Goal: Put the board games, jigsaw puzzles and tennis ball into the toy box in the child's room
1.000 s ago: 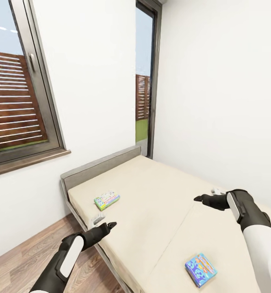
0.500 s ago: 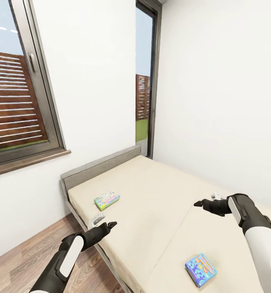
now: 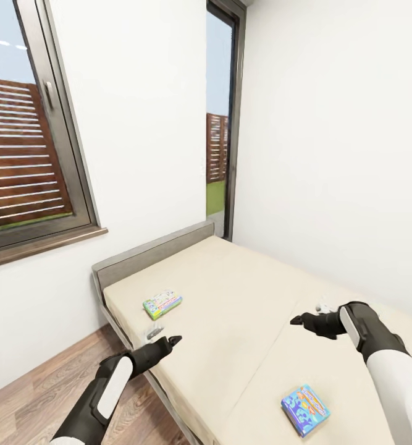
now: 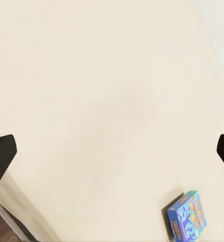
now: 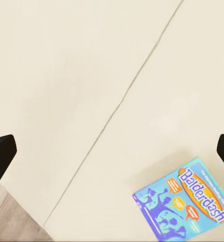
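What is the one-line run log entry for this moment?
left gripper: open, empty | right gripper: open, empty | Balderdash box: on bed | green-edged game box: near headboard

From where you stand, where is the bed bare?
The bed is bare between the white game box and the blue game box, and toward the far wall. Nowhere is crowded.

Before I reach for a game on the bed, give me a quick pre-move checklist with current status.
1. Blue board game lies flat on the bed, unobstructed: ok.
2. Green-edged board game lies flat near the headboard: ok.
3. Right gripper open and empty: ok.
4. Left gripper open and empty: ok.
5. Right gripper over the blue game: not ok, it hovers short of it.
6. Toy box location: cannot tell.
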